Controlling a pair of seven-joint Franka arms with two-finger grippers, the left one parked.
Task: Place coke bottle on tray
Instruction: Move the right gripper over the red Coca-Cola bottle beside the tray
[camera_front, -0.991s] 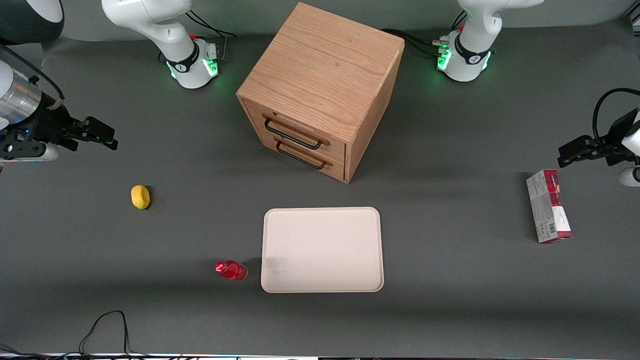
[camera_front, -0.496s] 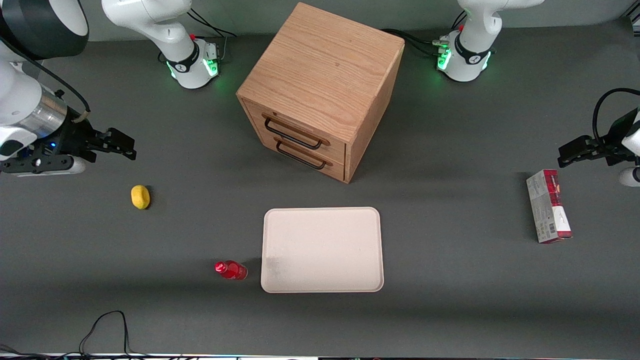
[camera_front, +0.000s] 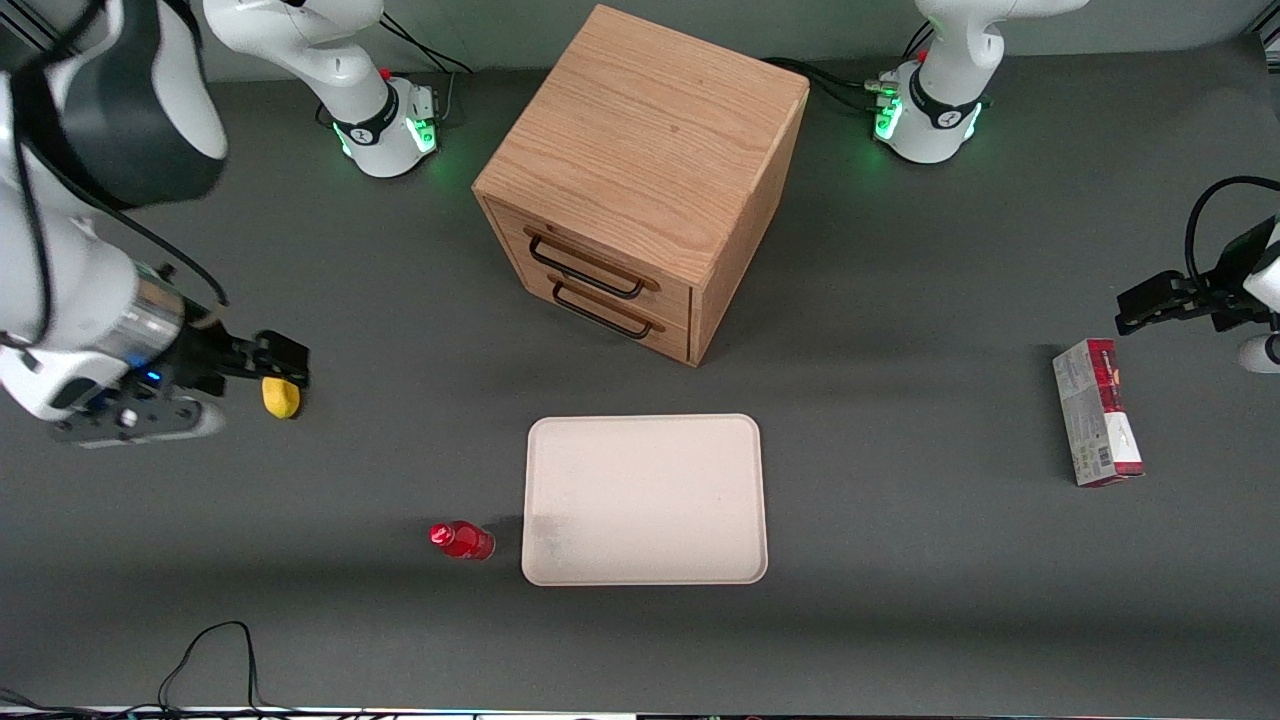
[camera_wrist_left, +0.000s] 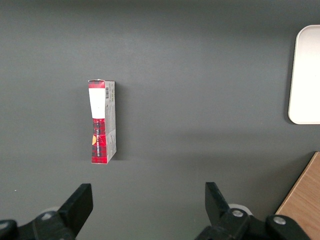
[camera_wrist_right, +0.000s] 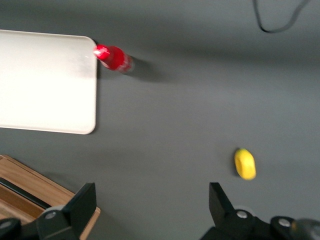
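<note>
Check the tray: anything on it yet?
Nothing: the tray shows bare all over, with none of it covered. The coke bottle stands on the table beside it. The gripper, open, hovers above bare table.

One coke bottle (camera_front: 462, 540), one tray (camera_front: 645, 499), one lemon-like lump (camera_front: 281, 397), one cabinet (camera_front: 640, 180), one carton (camera_front: 1096, 412).

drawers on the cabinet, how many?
2, stacked on the cabinet front: upper drawer, lower drawer beneath it, both shut. Gripper open above bare table.
</note>
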